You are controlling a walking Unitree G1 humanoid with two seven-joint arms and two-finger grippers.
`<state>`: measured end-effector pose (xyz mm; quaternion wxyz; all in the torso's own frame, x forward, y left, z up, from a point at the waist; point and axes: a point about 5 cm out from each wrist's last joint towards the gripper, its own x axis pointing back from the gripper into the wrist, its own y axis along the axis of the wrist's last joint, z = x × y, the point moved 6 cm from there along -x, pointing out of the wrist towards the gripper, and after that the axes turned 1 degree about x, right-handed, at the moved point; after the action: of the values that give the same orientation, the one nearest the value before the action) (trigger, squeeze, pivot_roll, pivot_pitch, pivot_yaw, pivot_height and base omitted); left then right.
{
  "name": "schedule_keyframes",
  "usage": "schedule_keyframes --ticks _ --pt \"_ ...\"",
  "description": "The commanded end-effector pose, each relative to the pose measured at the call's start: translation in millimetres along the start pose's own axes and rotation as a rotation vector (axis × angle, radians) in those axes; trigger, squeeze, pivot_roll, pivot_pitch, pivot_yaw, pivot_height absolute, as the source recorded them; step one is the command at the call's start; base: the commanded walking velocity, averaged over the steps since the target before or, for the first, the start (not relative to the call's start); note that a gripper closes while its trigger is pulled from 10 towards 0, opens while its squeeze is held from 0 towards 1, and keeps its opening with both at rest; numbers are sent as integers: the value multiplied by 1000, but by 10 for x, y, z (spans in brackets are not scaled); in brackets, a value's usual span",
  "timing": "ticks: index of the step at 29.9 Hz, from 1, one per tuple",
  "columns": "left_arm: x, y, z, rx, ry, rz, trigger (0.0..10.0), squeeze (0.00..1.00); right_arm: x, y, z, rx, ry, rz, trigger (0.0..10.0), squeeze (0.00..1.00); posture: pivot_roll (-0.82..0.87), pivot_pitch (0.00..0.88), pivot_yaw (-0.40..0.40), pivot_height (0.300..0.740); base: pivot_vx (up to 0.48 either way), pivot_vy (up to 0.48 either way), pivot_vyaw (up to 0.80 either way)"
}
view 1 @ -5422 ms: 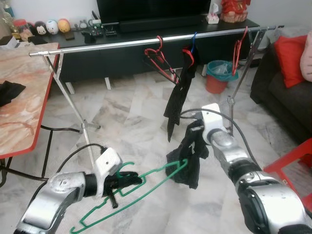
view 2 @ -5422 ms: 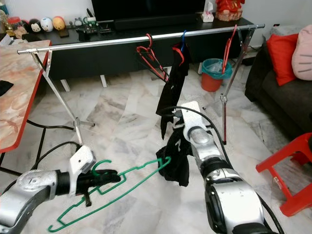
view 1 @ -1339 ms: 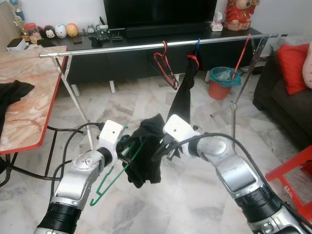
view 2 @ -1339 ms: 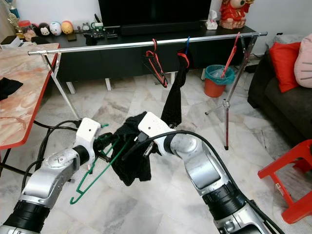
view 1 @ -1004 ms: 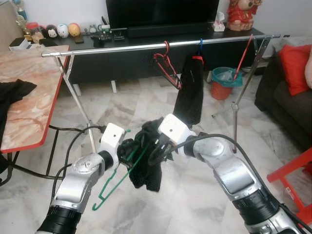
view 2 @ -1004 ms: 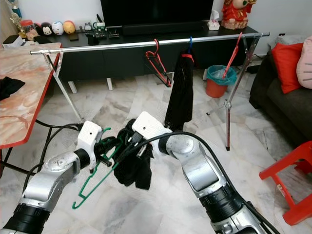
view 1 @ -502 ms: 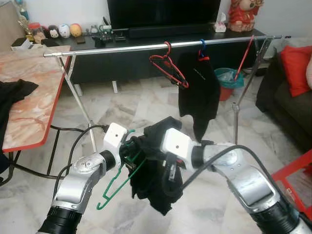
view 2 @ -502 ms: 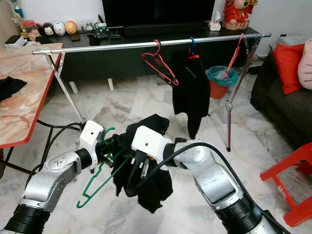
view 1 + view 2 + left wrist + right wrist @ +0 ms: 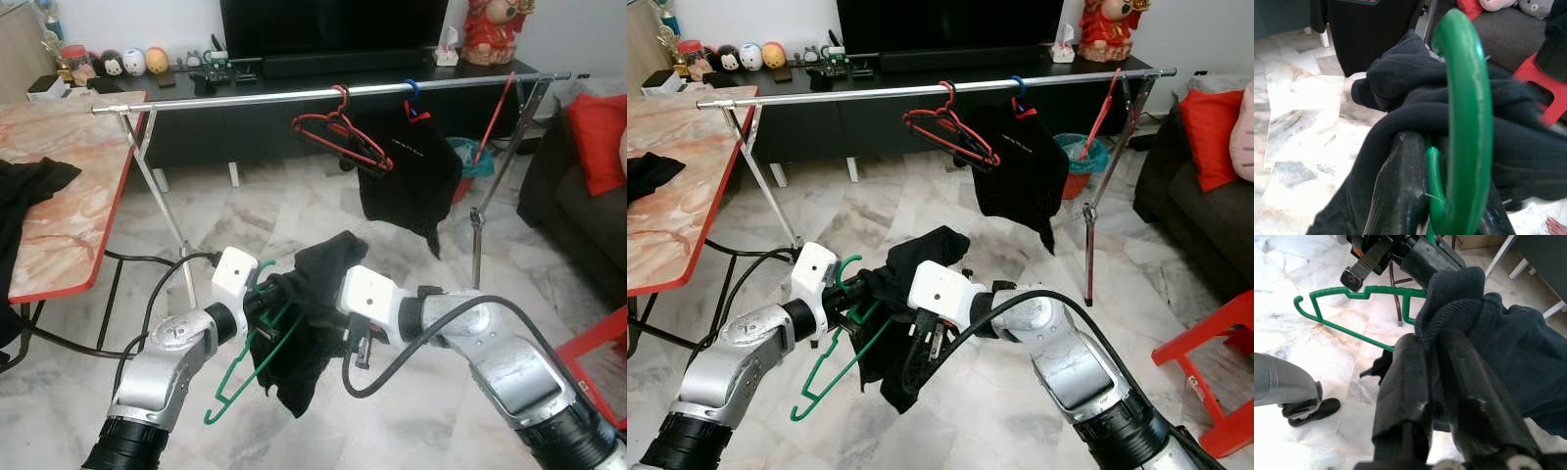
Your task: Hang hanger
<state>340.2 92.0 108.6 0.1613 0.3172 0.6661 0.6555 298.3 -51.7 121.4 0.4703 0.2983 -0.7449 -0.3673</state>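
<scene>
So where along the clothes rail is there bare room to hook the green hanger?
The rail is bare from its table-side end to the red hangers. It is crowded where those hangers and the hung black garment sit together. A short bare gap lies between that garment and the red hanger at the far end.

Rail [image 9: 225, 98] left stretch bare – red hangers [image 9: 338, 132], hung garment [image 9: 411, 166] crowd right

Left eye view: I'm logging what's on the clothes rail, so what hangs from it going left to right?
Red hanger → black shirt on a blue hook → red hanger by the rail's right end.
</scene>
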Motion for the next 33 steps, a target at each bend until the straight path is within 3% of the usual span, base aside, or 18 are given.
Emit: schedule_keyframes --ticks 1,11,17,20,24,27,30,31,33 --pt "19 153 7 -18 0 -46 10000 0 21 24 -43 4 -13 -13 10000 1000 -20 0 -9 728 0 0 0" --pt "9 202 11 -4 5 -71 10000 0 7 32 3 9 7 -23 10000 1000 -21 0 -8 728 0 0 0" --pt "24 191 -26 1 -24 -68 10000 0 98 6 -27 38 9 -1 10000 1000 -27 0 -5 728 0 0 0" --pt "19 176 -27 4 -23 -66 10000 0 127 17 34 35 41 -7 10000 1000 -31 0 -4 728 0 0 0" --pt "3 163 -26 13 -16 -66 10000 0 170 -92 246 75 132 39 10000 1000 -29 0 -4 728 0 0 0" --pt "-3 166 -29 16 -16 -68 10000 0 190 -160 243 66 130 60 10000 1000 -34 0 -1 728 0 0 0" --pt "-4 162 -32 16 -19 -65 10000 0 259 -365 206 121 122 168 10000 996 -33 0 -1 728 0 0 0" --pt "2 156 -36 16 -23 -62 10000 0 287 -403 175 110 113 181 10000 0 -34 0 0 728 0 0 0" --pt "29 123 -59 5 -49 -43 10000 0 348 -414 -4 90 37 177 10000 0 -34 0 0 728 0 0 0"
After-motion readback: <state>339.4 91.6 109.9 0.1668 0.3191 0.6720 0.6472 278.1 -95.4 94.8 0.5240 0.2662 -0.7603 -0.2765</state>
